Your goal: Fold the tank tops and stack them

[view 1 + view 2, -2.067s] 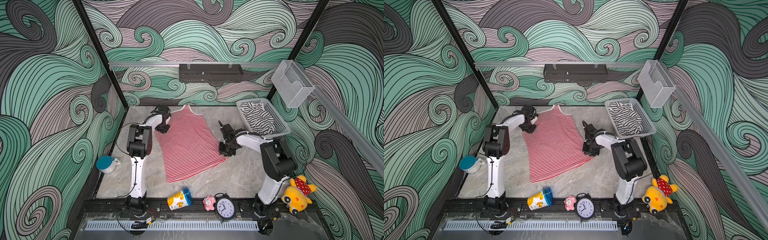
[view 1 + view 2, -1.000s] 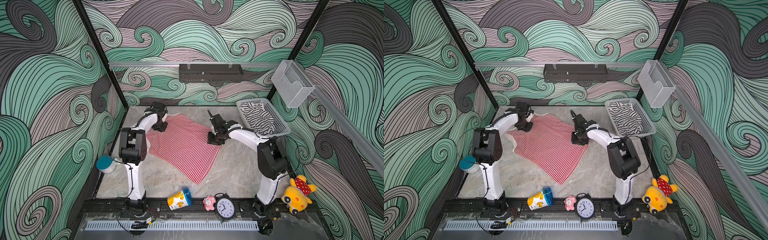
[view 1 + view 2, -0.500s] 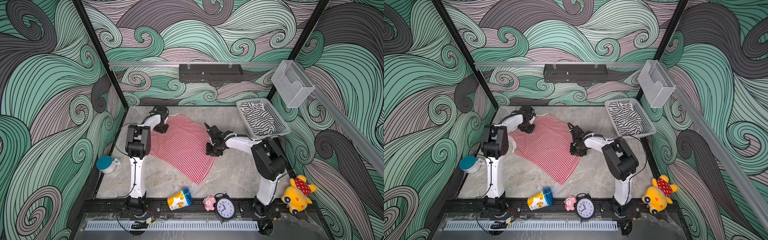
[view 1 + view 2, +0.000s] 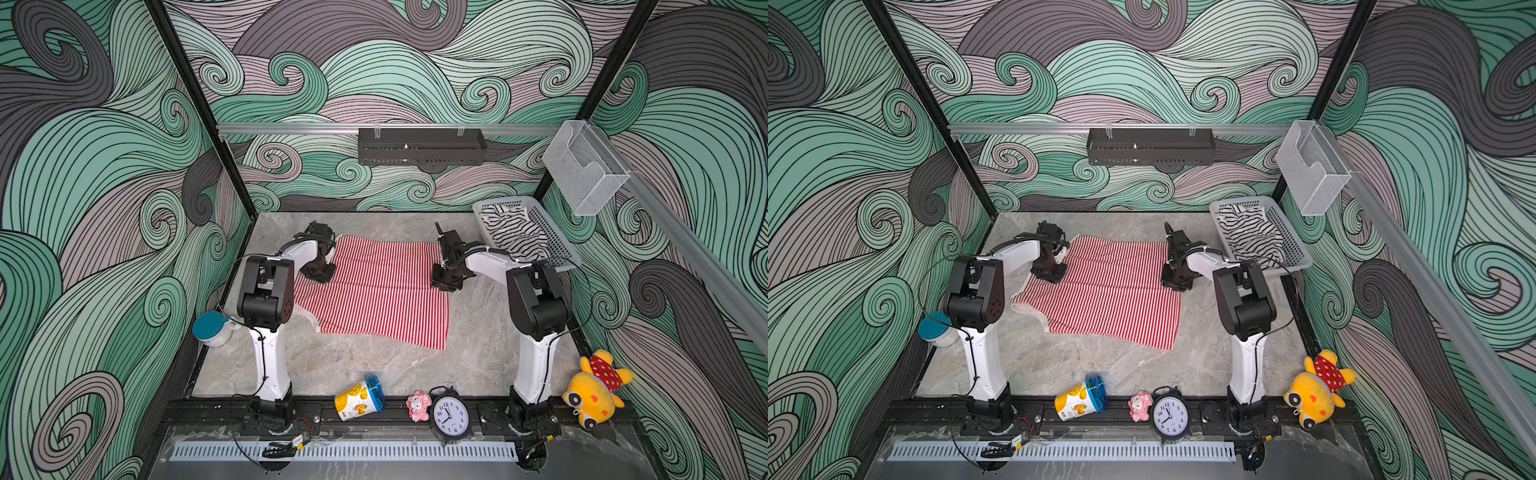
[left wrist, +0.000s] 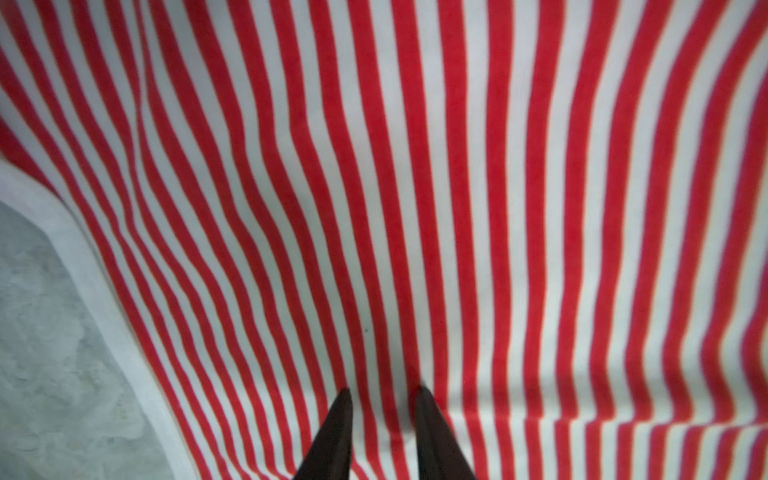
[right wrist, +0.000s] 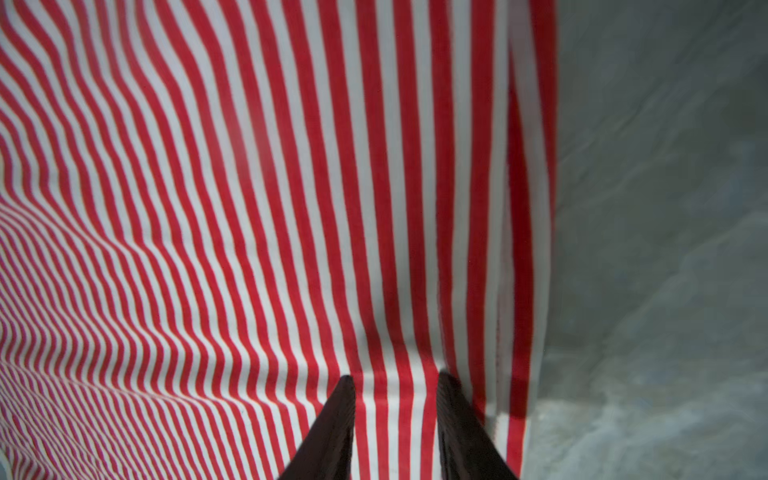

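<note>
The grey marbled surface carries the red-and-white tank top, spread wide. A grey basket stands just beyond the top's far right corner, a teal-lidded jar sits to its left, and a tipped can lies in front of it.

White links, black joints, thin black cables

Legible only on the alarm clock at the near edge, right of the middle: black hour numbers, 1 to 12, around its white face. Print on the yellow can too small to read.
</note>
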